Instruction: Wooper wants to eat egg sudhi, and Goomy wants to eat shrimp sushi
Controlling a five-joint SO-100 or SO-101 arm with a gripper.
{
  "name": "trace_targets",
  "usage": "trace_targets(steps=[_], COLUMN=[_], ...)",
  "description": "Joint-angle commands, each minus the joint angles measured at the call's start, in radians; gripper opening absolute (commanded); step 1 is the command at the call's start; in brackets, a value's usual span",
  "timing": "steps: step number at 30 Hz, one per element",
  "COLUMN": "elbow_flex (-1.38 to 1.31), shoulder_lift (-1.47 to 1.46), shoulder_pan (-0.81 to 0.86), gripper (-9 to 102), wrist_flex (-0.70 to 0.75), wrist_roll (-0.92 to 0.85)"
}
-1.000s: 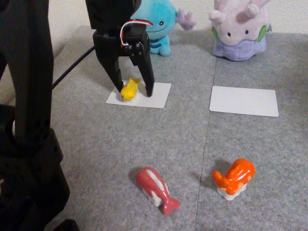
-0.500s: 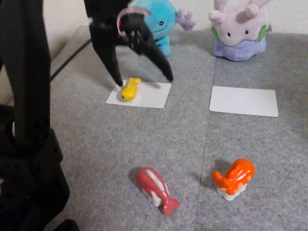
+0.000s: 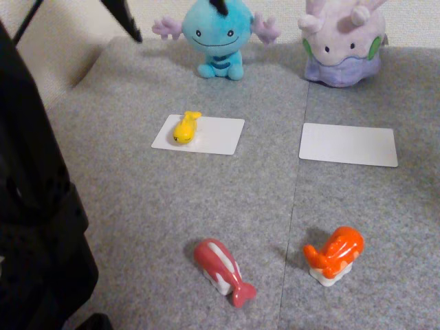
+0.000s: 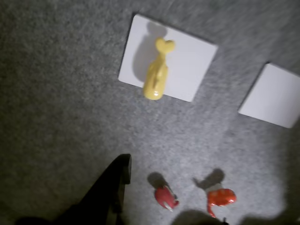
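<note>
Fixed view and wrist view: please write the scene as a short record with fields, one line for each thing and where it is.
surface: grey carpet
blue plush: back of the carpet, behind the left card
lilac plush: back right, behind the right card
left white card: holds the yellow toy
yellow toy: lies on the left part of that card
right white card: nothing on it
orange shrimp toy: front right on the carpet
red-and-white fish toy: front centre on the carpet
gripper: one dark finger at the bottom of the wrist view, holds nothing
</note>
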Motion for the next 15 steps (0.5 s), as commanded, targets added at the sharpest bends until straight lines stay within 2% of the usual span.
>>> trace_targets(steps=[1,9,15], elbow_flex=[0.049,0.491,0.706], shoulder_lift=[0.109,0.434,0.750], shoulder_pan=[0.011,0.006,0.018], gripper=[42,42,42], wrist_flex=[0.025,0.021,0.023], wrist_roll=[-0.058,-0.195,-0.305])
